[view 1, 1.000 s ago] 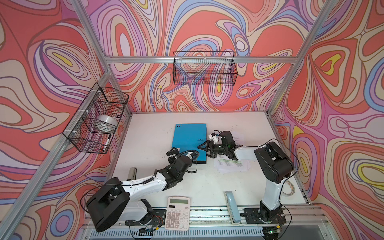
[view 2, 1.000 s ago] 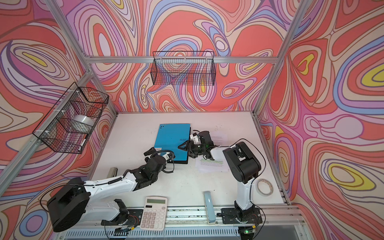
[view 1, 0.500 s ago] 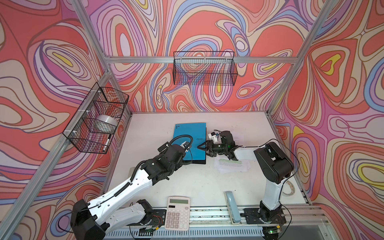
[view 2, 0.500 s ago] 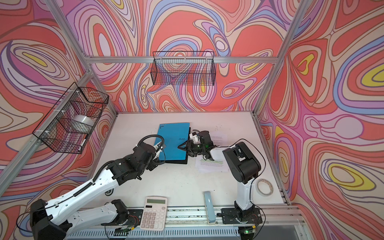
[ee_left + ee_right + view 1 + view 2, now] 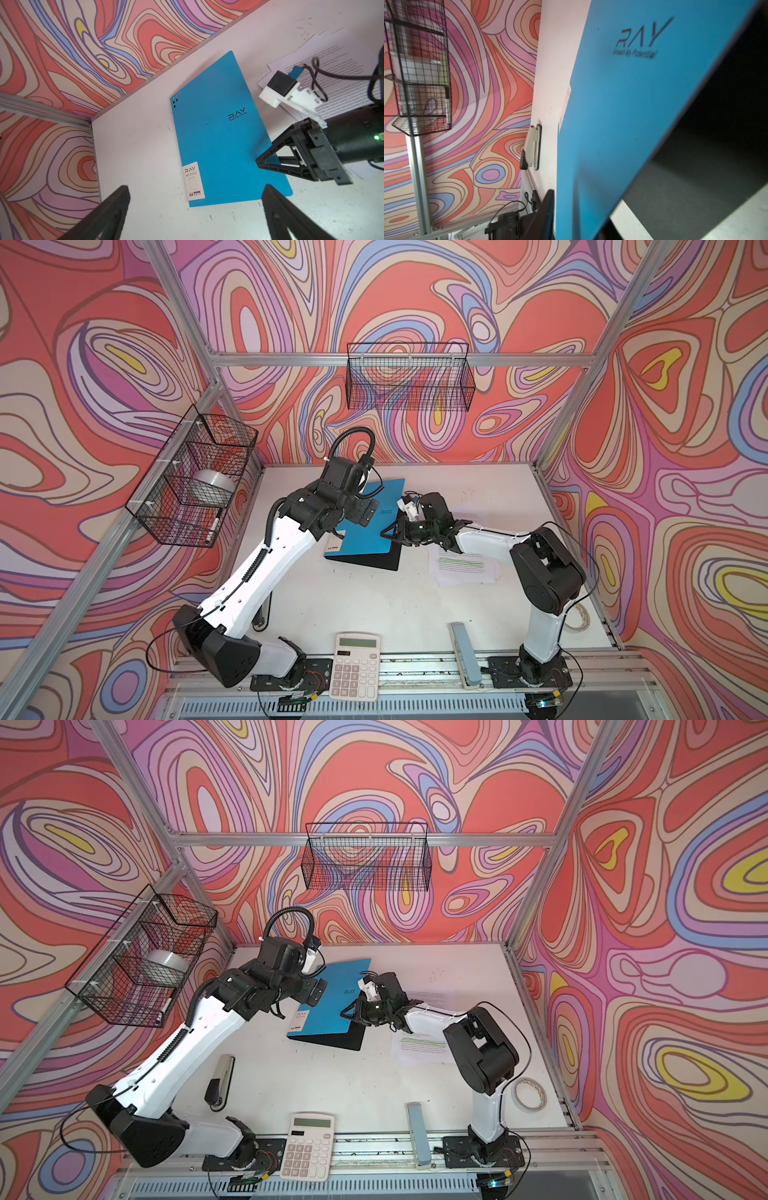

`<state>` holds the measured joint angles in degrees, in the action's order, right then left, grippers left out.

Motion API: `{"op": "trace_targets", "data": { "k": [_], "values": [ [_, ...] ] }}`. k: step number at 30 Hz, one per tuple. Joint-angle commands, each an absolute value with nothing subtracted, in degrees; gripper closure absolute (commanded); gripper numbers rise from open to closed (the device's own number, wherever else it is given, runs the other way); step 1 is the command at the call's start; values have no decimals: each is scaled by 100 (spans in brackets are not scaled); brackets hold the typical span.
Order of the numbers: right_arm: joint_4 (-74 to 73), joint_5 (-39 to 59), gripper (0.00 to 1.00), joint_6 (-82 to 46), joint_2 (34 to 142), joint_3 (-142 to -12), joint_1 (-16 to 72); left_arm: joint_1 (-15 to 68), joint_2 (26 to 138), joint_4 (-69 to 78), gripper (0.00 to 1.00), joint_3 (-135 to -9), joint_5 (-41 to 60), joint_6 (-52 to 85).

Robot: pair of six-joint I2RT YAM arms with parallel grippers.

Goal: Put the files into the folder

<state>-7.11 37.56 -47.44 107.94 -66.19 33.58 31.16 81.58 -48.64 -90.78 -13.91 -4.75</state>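
Observation:
The blue folder [image 5: 365, 531] lies on the white table [image 5: 353, 601], back middle in both top views, with its black inside [image 5: 384, 561] showing under the lifted right edge. My right gripper [image 5: 388, 533] is shut on that edge of the cover; in the right wrist view the blue cover [image 5: 612, 116] runs between its fingers. The files [image 5: 461, 568], white printed sheets with green lines, lie right of the folder under the right arm. My left gripper [image 5: 195, 191] hangs open and empty above the folder's left side, near the white label [image 5: 193, 180].
A white calculator [image 5: 355, 666] and a grey-blue bar [image 5: 465, 655] sit at the front edge. A stapler [image 5: 220, 1081] lies front left and a tape roll [image 5: 528, 1094] front right. Wire baskets hang on the back wall [image 5: 409, 377] and the left wall [image 5: 195, 477].
My left arm has risen from above the front left corner of the folder and swung back over its left side, still open. My right gripper has closed on the cover's right edge.

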Motion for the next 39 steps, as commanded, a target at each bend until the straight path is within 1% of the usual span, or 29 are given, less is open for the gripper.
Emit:
{"op": "trace_targets", "data": {
  "k": [1,2,4,6,12,19,27,34,39],
  "values": [
    [-336,3403,81,-4421,10558,-6688,3386,2995,8285,-5495,0,-9313,-960,-88],
    [-313,3394,84,-4396,10540,-6680,3386,2966,8304,-5530,0,-9346,-882,-51],
    [-280,3378,85,-4363,10515,-6680,3393,2900,8331,-5601,0,-9408,-756,31],
    [-259,3384,91,-4318,10518,-6680,3394,2876,8374,-5670,0,-9470,-691,74],
    [143,3391,99,-4091,10516,-6907,3419,2827,8591,-5968,0,-9780,-553,288],
    [1471,3404,99,-3469,10400,-7565,3446,2633,9146,-6506,0,-10512,-280,515],
    [2357,3421,99,-3149,10181,-7923,3449,2502,9712,-6851,0,-11144,80,678],
    [2848,3469,98,-3039,9910,-8175,3446,2356,10140,-7134,0,-11781,489,890],
    [2902,3610,95,-3071,9892,-8323,3446,2282,10347,-7120,0,-11922,664,993]
  ]
}}
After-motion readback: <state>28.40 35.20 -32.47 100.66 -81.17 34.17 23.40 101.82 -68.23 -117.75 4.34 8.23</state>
